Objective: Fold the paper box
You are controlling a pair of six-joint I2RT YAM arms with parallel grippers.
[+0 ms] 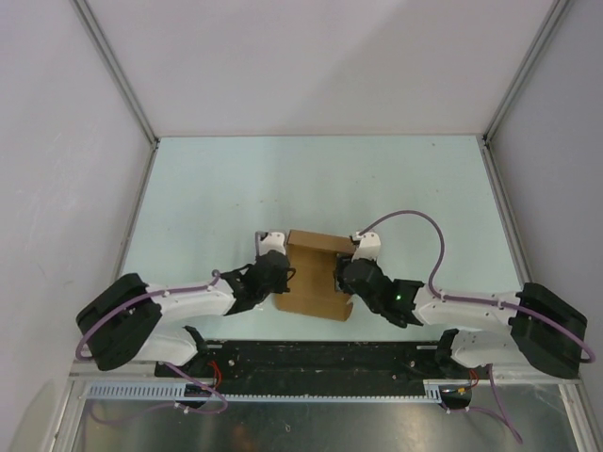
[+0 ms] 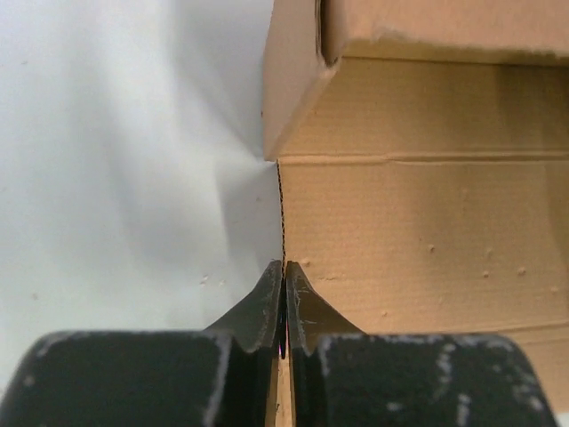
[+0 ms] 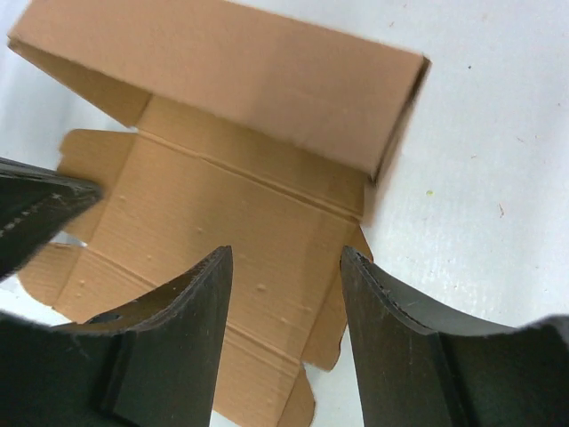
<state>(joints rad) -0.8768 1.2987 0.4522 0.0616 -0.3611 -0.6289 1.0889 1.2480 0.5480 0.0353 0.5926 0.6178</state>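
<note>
The paper box [image 1: 311,282] is a brown cardboard sheet lying partly folded in the middle of the table between both arms. My left gripper [image 1: 279,275] is at its left edge. In the left wrist view the gripper [image 2: 284,267] is shut on the thin edge of the box [image 2: 418,231]. My right gripper [image 1: 344,276] is at the box's right side. In the right wrist view it [image 3: 286,252] is open and empty above the flat panel of the box [image 3: 222,205]. One long wall of the box stands folded up at the far side. Small tabs stick out at the near edge.
The pale table [image 1: 283,179] is enclosed by white walls with metal posts at the back corners. A black rail [image 1: 320,358] carrying the arm bases runs along the near edge. The left gripper's finger [image 3: 36,209] shows at the left of the right wrist view.
</note>
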